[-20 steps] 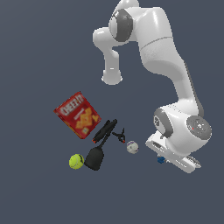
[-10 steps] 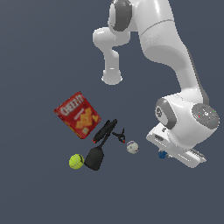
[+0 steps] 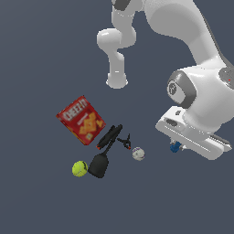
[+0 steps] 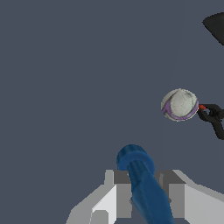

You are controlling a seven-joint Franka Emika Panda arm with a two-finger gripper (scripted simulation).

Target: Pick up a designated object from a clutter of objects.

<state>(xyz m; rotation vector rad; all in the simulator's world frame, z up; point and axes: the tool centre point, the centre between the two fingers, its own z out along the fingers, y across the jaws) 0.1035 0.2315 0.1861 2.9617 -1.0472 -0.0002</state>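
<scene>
Dark-blue stubby piece [image 4: 142,188]: sits between the gripper [image 4: 144,199] fingers, long axis running out from the palm; jaws pressed against it. Whitish ball [image 4: 179,105] lies well apart.

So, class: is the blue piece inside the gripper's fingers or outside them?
Inside. In the wrist view the blue piece runs between the two grey fingers of the gripper. Whether they grip it, cannot tell.

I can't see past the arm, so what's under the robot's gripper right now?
The blue piece sits between the gripper fingers in the wrist view. From the exterior view, only its tip peeks out below the hand; whether the fingers touch it cannot be seen.
</scene>
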